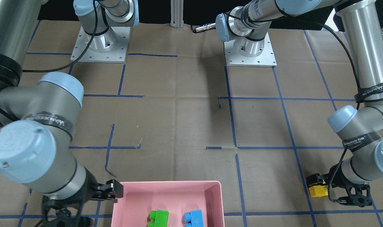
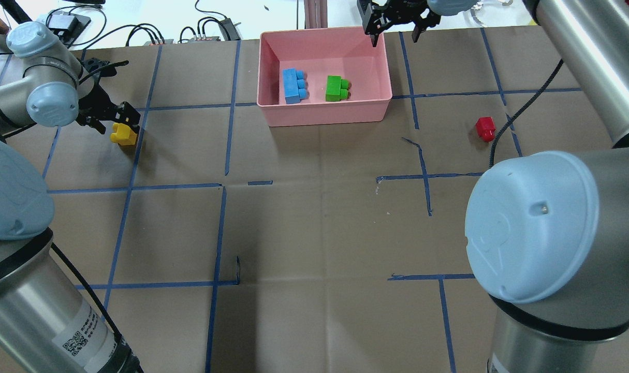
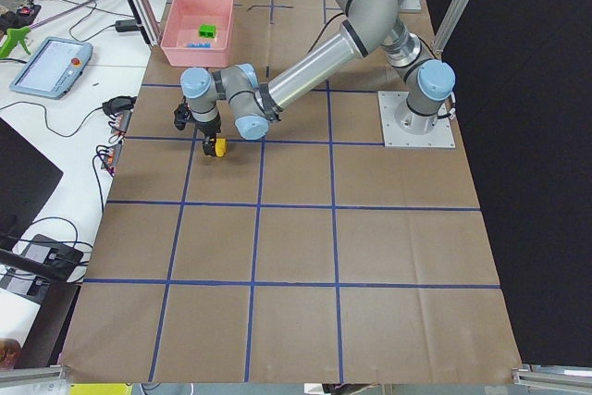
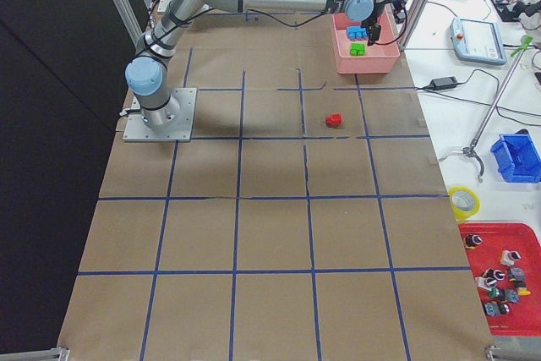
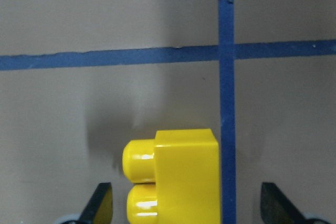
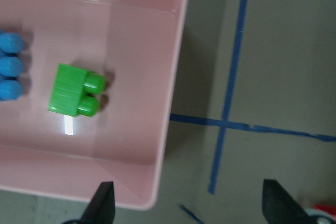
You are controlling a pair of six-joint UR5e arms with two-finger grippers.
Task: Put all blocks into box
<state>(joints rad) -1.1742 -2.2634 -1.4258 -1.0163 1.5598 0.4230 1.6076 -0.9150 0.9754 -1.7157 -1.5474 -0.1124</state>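
The yellow block (image 2: 123,133) lies on the table at the left, studs to the side. My left gripper (image 2: 118,122) is open and low over it; in the left wrist view the block (image 5: 173,174) sits between the two fingertips (image 5: 102,205), untouched. The pink box (image 2: 324,111) stands at the far middle with the light blue block (image 2: 293,86) and the green block (image 2: 336,88) inside. My right gripper (image 2: 394,33) is open and empty above the box's far right corner. The red block (image 2: 485,128) lies on the table to the right of the box.
Brown paper with blue tape lines covers the table. Both arm bases (image 1: 250,50) are bolted at the robot's side. Cables and devices (image 2: 210,28) lie beyond the far edge. The right wrist view shows the box rim (image 6: 173,103) below the gripper.
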